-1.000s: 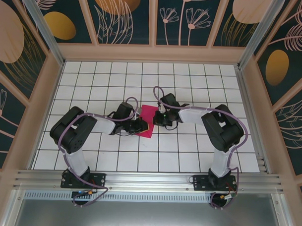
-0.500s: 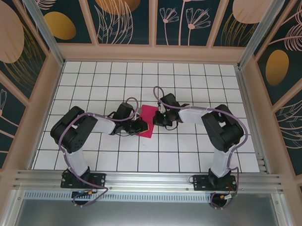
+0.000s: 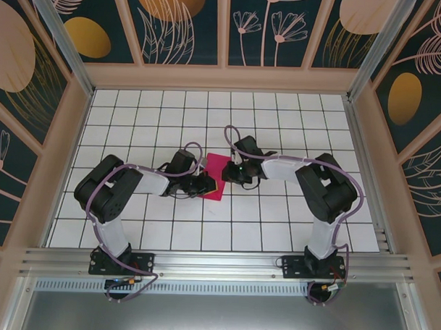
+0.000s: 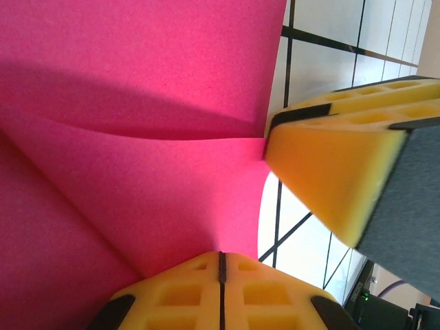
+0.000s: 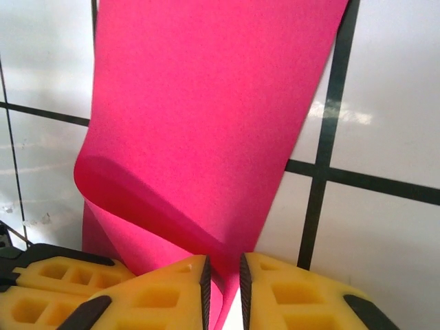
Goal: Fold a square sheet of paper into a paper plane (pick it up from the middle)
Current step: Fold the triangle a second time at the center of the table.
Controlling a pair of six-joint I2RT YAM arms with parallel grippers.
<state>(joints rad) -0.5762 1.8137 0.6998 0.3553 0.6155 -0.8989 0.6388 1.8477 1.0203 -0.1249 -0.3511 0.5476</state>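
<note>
Two grippers were on the paper (image 3: 216,173): left gripper (image 4: 220,258) clenched on it, probably to hold the fold, right gripper (image 5: 223,265) barely parted around it, grip unclear.

the paper (image 5: 206,103) is thin and matt, with a fine grainy face. the fingers (image 5: 151,295) are matt, foam-like plastic moulded in open cells, with dark ribbed edges. the tiles (image 5: 385,89) are smooth and glossy, throwing glare. the rail (image 3: 217,263) is brushed metal. the frame (image 3: 223,78) looks like matt wood.
</note>
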